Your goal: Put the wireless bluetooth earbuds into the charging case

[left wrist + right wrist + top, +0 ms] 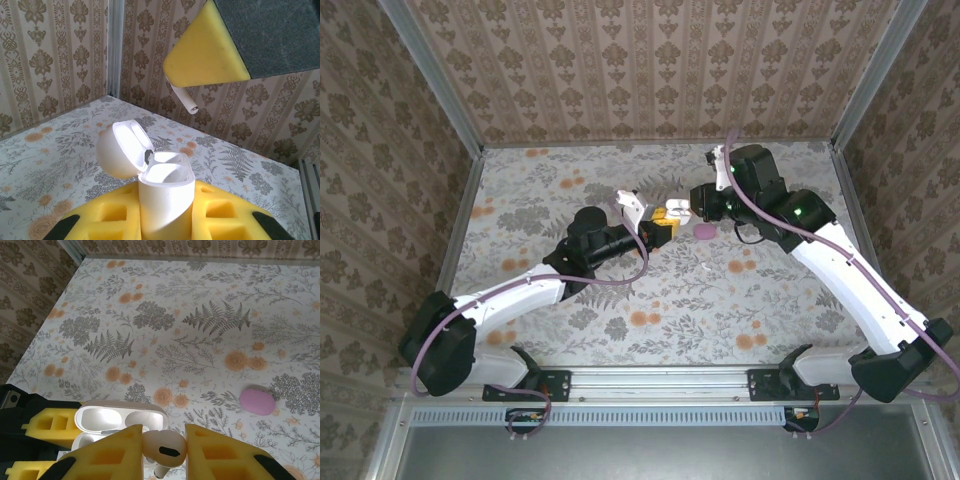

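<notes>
My left gripper is shut on the white charging case, which stands upright between its yellow foam pads with the lid swung open to the left. My right gripper is shut on a white earbud, its stem pointing down. In the right wrist view the open case lies just below and left of the earbud, with its wells visible. From the left wrist view, the earbud's stem hangs above the case mouth and apart from it. Both grippers meet over the table's middle.
A pink oval object lies on the floral tabletop below the right gripper, also visible from above. Patterned walls enclose the table at the back and on both sides.
</notes>
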Controlling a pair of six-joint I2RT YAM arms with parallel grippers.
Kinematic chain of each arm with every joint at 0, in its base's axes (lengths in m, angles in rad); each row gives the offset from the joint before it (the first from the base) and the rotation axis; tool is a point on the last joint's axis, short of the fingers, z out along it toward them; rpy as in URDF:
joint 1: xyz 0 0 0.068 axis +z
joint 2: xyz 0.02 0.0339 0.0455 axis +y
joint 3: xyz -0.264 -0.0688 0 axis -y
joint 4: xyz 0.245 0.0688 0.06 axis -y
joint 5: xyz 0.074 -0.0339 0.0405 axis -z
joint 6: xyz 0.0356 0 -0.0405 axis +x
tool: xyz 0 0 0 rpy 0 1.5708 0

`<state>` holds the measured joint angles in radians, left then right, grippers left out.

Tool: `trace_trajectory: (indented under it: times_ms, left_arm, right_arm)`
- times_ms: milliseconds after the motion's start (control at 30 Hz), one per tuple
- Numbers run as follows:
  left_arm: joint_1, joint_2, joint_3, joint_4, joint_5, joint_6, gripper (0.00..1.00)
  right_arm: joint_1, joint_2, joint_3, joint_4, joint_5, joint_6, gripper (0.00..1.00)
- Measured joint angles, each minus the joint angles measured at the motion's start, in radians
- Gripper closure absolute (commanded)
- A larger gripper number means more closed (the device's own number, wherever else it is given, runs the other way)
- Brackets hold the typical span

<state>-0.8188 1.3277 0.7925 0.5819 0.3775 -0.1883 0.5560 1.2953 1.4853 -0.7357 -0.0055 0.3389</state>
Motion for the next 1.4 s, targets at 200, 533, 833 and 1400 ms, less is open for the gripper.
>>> trace_trajectory:
  times_ms: [200,533,833,1400]
  left_arm:
    - [0.0,-0.002,0.0,0.002,0.0,0.0,0.81]
    - [0.0,-0.016,0.0,0.002,0.0,0.0,0.81]
    - [0.0,-0.016,0.001,0.002,0.0,-0.003,0.81]
    - [0.0,-0.016,0.002,0.01,-0.001,-0.022,0.81]
  right_arm:
    - [0.024,0.0,0.0,0.008,0.014,-0.023,0.75]
    - [0.041,0.003,-0.015,0.03,0.042,-0.048,0.75]
    - [0.047,0.01,-0.019,0.037,0.052,-0.049,0.75]
    - [0.054,0.013,-0.055,0.08,0.056,-0.048,0.76]
